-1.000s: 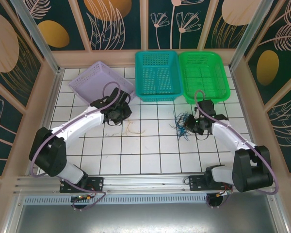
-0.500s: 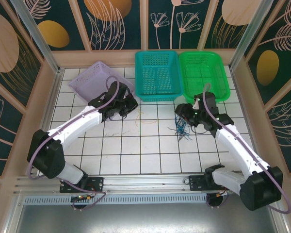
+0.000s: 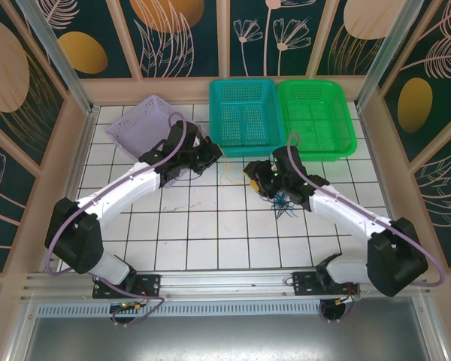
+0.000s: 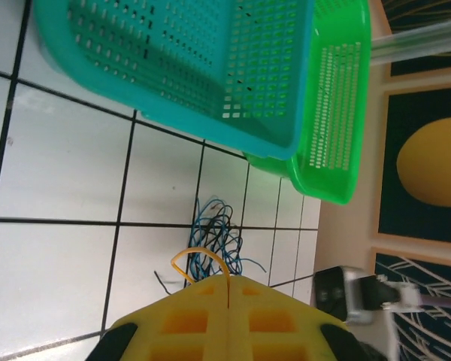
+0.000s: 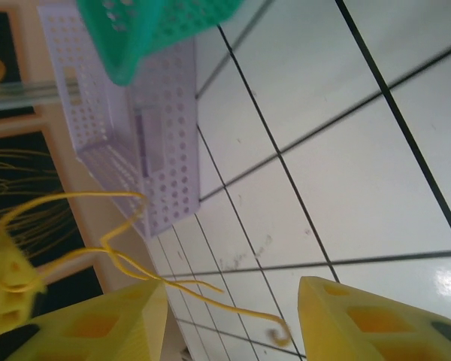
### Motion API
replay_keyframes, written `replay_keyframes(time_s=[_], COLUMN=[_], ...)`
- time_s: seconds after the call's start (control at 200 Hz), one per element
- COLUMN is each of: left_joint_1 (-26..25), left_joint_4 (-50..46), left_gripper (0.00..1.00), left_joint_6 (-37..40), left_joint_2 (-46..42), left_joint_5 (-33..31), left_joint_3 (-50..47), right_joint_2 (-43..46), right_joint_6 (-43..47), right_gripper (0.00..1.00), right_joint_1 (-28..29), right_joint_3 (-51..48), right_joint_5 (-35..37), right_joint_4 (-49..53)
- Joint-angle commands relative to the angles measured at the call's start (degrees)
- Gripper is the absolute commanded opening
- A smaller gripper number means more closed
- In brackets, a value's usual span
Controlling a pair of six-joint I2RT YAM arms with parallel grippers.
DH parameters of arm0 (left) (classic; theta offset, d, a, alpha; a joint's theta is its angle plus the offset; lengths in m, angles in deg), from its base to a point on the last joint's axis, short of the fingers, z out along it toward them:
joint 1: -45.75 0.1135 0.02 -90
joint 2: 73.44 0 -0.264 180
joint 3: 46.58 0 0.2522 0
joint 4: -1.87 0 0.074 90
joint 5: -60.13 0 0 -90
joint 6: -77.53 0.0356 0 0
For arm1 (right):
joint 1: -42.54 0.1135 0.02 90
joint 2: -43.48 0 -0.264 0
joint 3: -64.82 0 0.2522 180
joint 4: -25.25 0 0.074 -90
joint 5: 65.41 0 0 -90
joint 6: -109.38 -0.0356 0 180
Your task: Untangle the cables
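Left claw (image 4: 229, 304): pads pressed together, with a thin yellow cable (image 4: 199, 259) pinched in the seam. A small loop arches out at 12 o'clock of the tips. My reading is that the strand is held up off the worktop (image 3: 210, 241) so it hangs clear of the other cables.

Right claw (image 5: 233, 301): fingers apart, nothing clamped. The loose end of the yellow cable curls into the gap between them, so I judge this claw is placed to take that end and draw it away from the left one. Seen from overhead, the left claw sits at about 10 o'clock of the right one, near it but apart.

Blue tangle (image 3: 286, 201): lies on the worktop at 4 o'clock of the right claw, just beside it, with neither claw gripping it. I judge it is left there until the yellow strand is out.

Counts:
- Claws: 2.
- Baskets: 3, along the 12 o'clock edge: lilac basket (image 3: 135, 120), teal basket (image 3: 244, 113), green basket (image 3: 316, 113).
- Yellow cable: 1, in hand.
- Blue tangle: 1 heap of several dark blue strands with at least one black. They are too fine for me to count singly.
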Motion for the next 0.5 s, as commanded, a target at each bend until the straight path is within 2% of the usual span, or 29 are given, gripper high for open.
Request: replay_keyframes(time_s=[0.0, 0.08, 0.22, 0.4, 0.495], left_joint_1=[0.2, 0.2, 0.2, 0.2, 0.2], left_joint_4=[4.9, 7.7, 10.1, 13.0, 14.4], left_gripper=[0.00, 0.00, 0.00, 0.00, 0.00], left_joint_6=[7.7, 11.0, 14.2, 13.1, 12.5], left_joint_2=[-1.0, -1.5, -1.2, -1.3, -1.3], left_joint_5=[2.0, 3.7, 6.5, 7.3, 8.2], left_joint_3=[-0.1, -1.1, -1.6, -2.6, -3.3], right_joint_2=[6.3, 8.9, 8.1, 6.0, 6.3], right_joint_6=[1.4, 1.3, 3.1, 2.4, -0.2], right_gripper=[0.50, 0.50, 0.51, 0.50, 0.49], right_joint_1=[-0.5, -0.6, -2.4, -1.8, -1.9], right_joint_3=[4.7, 4.4, 4.0, 4.7, 1.9], right_joint_5=[6.9, 6.5, 1.8, 2.2, 1.8], right_joint_4=[7.1, 9.1, 4.6, 7.0, 0.7])
